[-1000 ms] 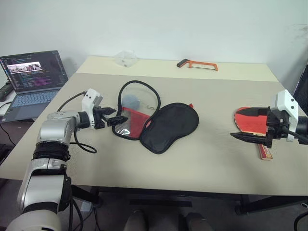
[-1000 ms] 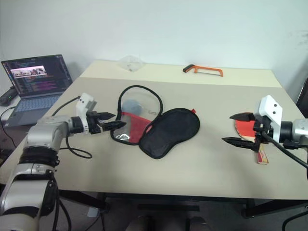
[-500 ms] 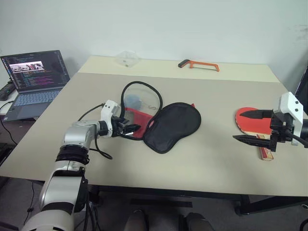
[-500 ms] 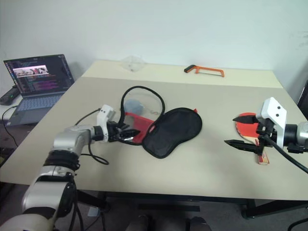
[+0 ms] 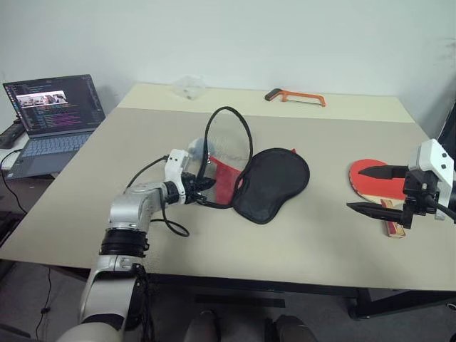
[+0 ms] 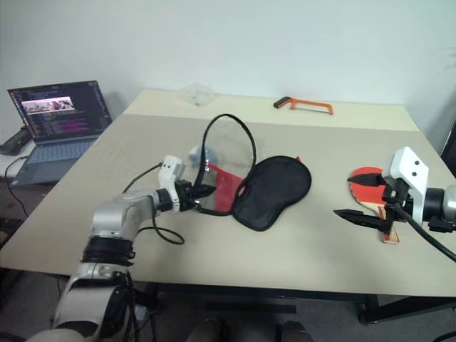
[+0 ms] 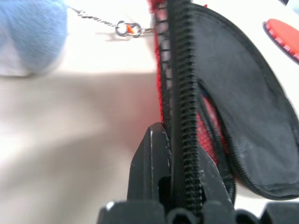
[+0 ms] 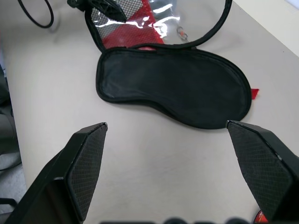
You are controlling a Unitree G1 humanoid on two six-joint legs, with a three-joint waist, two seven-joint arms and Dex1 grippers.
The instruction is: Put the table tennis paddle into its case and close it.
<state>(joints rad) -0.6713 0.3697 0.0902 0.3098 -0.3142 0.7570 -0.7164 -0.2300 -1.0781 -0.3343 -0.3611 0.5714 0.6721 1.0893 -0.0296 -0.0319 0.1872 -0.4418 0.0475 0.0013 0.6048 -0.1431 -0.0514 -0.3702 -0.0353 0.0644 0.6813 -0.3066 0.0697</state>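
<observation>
The case lies open at the table's middle. Its black side rests flat, while the clear side with black edging stands tilted up above the red mesh pocket. My left gripper is shut on the case's zip edge, at the end nearest the left arm. The table tennis paddle lies red face up at the right, its handle toward the front edge. My right gripper hovers open over the paddle's left side, fingers spread wide and pointing toward the case.
A grey-blue round lump on a chain lies behind the case. A laptop sits off the table's left. An orange hacksaw and a clear plastic piece lie at the far edge. A black cable trails from the left wrist.
My left gripper moved right onto the case's edge and shut on it. The clear side tipped upright and the case slid right. The right arm held still.
</observation>
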